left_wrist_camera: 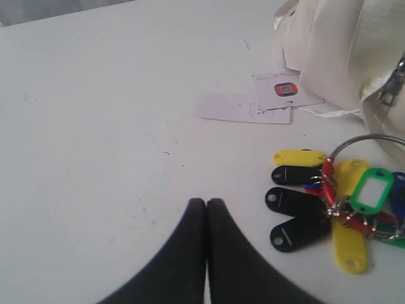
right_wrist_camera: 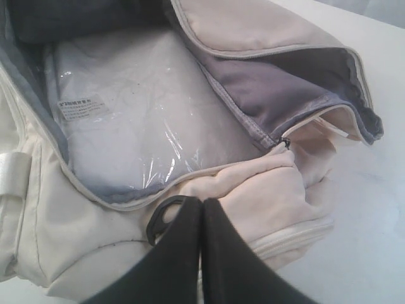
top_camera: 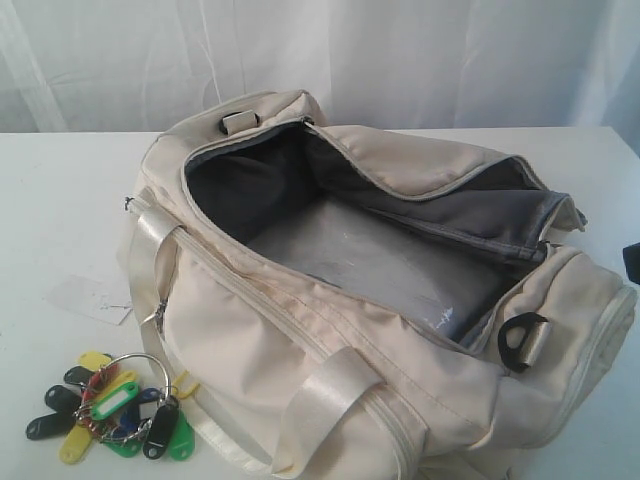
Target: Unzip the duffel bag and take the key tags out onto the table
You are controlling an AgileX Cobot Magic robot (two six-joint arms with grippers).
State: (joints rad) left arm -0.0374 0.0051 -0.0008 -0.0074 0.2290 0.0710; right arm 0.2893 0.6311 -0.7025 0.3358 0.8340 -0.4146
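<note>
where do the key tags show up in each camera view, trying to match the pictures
Exterior view: key tags lie on the table at lower left, beside the duffel bag.
Left wrist view: key tags lie on the table beside the shut left pincer, near the duffel bag.
Right wrist view: not in it.
Shared landmark: the white paper tag beside them, in exterior and left wrist views.

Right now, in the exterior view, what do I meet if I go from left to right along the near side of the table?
key tags → open duffel bag → black D-ring at the bag's right end. The white paper tag shares the key tags' span, so I leave it out.
</note>
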